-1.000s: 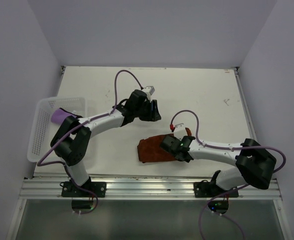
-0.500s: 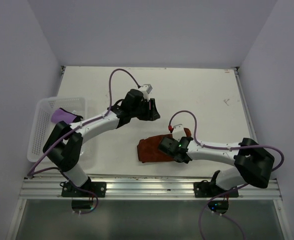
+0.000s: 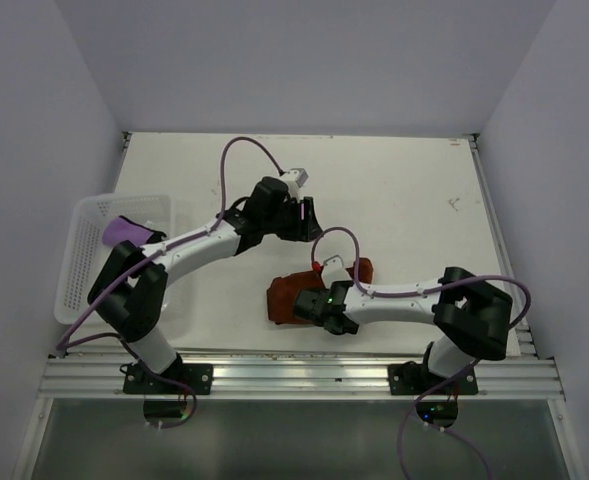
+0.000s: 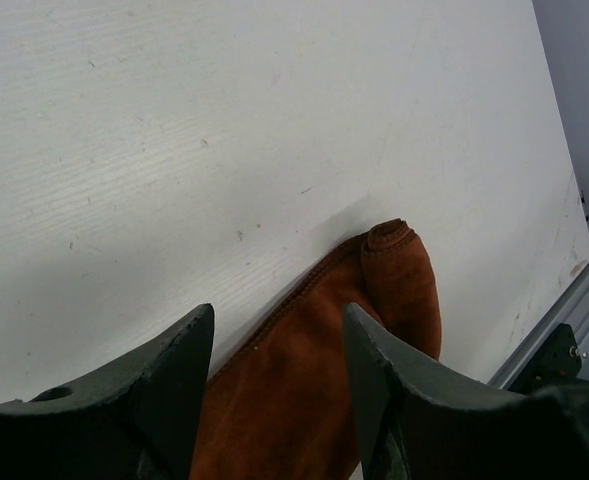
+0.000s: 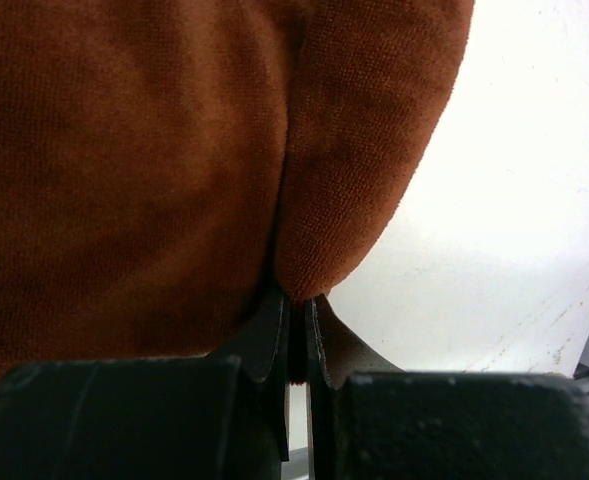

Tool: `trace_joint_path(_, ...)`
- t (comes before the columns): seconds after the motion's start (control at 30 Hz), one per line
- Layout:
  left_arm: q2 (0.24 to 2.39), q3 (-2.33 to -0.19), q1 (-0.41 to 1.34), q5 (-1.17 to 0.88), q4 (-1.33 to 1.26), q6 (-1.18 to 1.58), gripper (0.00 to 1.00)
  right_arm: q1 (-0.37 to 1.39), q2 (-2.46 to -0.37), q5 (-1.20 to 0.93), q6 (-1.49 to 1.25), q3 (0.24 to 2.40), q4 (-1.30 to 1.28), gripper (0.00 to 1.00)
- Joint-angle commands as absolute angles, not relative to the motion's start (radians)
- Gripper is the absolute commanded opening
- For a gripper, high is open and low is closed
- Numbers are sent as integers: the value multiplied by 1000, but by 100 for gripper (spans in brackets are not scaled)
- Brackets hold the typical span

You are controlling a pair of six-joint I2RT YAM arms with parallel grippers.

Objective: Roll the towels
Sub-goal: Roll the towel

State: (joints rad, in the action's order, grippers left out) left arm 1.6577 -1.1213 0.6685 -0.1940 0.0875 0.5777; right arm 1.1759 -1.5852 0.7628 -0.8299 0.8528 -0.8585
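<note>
A white worktop (image 3: 404,190) fills the view from above, walled by pale panels on three sides, with two white and black robot arms bolted at its near edge. A white perforated basket (image 3: 79,262) sits at the worktop's left edge, its long side running from near to far. The left arm (image 3: 196,243) reaches up and rightward across the middle of the worktop. The right arm (image 3: 406,296) stretches leftward, low along the near edge. The rust-orange towel (image 3: 292,299) lies flat on the worktop near the front, roughly midway between the two arm bases. Its long axis runs left to right, tilted a little so that its right end sits farther from the arms. That right end (image 4: 398,252) is turned over into a small rounded roll or fold that points toward the far right of the worktop. The purple towel (image 3: 124,231) lies bunched inside the basket, toward its far end, with a dark edge showing on its right side; which way it runs cannot be told. The left jaws hover above bare worktop just beyond the orange towel's far edge, parted and holding nothing, with the towel visible through the gap between them in the wrist view. The right jaws are at the towel's near edge, toward its right end, closed, with a fold of the orange cloth pinched between their tips.
</note>
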Motion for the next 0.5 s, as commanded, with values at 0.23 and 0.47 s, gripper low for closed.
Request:
trace_joint_path(0.23,1712,-1241,664,-336,55,531,58,1252,-1753,845,-864,989,-985,0)
trace_joint_path(0.47,1743,-1232,664,-485,-72,529,58,1273,-1802,854,-867,1032,-1026,0)
